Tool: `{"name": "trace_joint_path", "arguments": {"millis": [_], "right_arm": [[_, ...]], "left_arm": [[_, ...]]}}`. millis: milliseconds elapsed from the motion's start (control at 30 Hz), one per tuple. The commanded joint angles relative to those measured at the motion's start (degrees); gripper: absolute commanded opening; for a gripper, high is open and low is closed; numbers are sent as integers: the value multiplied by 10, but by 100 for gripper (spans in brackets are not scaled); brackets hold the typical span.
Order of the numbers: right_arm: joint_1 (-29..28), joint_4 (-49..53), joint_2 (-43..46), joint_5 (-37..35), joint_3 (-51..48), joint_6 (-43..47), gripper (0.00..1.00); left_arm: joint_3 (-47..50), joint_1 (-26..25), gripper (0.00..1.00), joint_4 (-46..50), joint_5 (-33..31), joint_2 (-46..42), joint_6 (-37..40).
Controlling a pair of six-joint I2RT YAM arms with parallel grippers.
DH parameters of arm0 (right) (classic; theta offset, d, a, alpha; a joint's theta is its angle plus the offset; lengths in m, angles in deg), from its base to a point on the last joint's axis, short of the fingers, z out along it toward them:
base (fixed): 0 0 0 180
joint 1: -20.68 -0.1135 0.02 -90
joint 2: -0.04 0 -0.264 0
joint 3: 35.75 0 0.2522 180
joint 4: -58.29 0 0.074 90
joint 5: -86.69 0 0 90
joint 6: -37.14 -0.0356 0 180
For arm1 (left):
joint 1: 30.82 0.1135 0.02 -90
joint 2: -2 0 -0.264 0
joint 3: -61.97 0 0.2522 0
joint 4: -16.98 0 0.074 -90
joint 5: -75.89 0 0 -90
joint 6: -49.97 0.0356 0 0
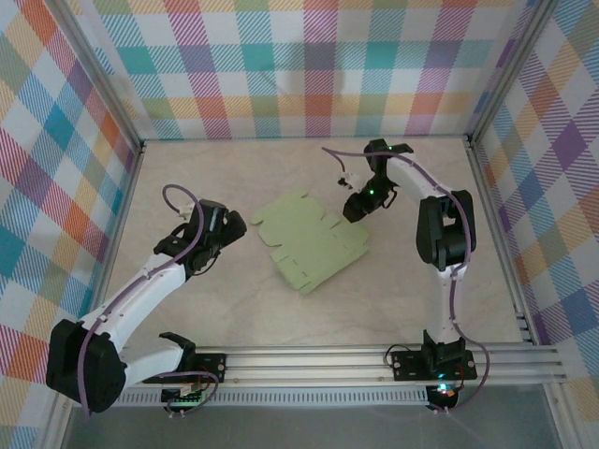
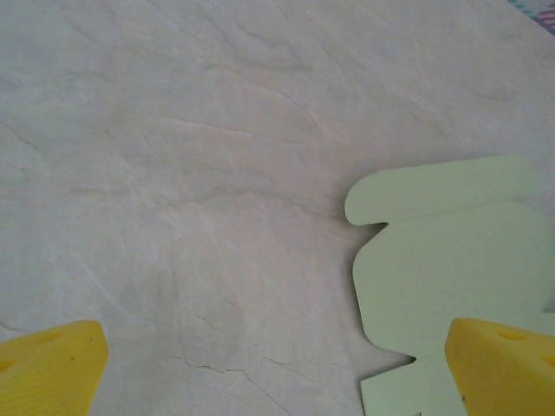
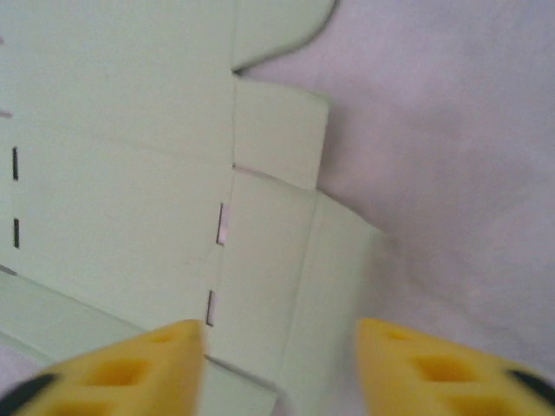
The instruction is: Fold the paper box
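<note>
The paper box [image 1: 309, 245] lies as a flat pale-green sheet with rounded flaps in the middle of the table. My left gripper [image 1: 232, 230] hovers high just left of the sheet, open wide. In the left wrist view the left gripper [image 2: 277, 373] has bare table between its yellow fingers [image 2: 52, 368], and the sheet's [image 2: 451, 260] flapped edge reaches its right finger. My right gripper [image 1: 356, 208] hovers over the sheet's far right edge. In the right wrist view the right gripper [image 3: 282, 364] is open, its fingers apart over a creased side panel of the sheet [image 3: 113, 191], gripping nothing.
Plaid walls [image 1: 309, 65] close in the beige marble-patterned table [image 1: 281, 168] on three sides. An aluminium rail [image 1: 328, 360] carrying both arm bases runs along the near edge. Bare table lies behind and in front of the sheet.
</note>
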Motion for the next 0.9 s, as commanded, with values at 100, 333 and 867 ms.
{"name": "trace_joint_path", "arguments": {"millis": [100, 333, 867], "right_arm": [[1, -160, 141, -55, -90, -211, 94], [-5, -456, 381, 9, -446, -634, 90], [-112, -589, 508, -64, -708, -999, 78]], "left_arm": [[25, 6, 100, -98, 72, 0, 41], [39, 0, 100, -201, 145, 13, 132], [48, -2, 100, -240, 144, 38, 141]]}}
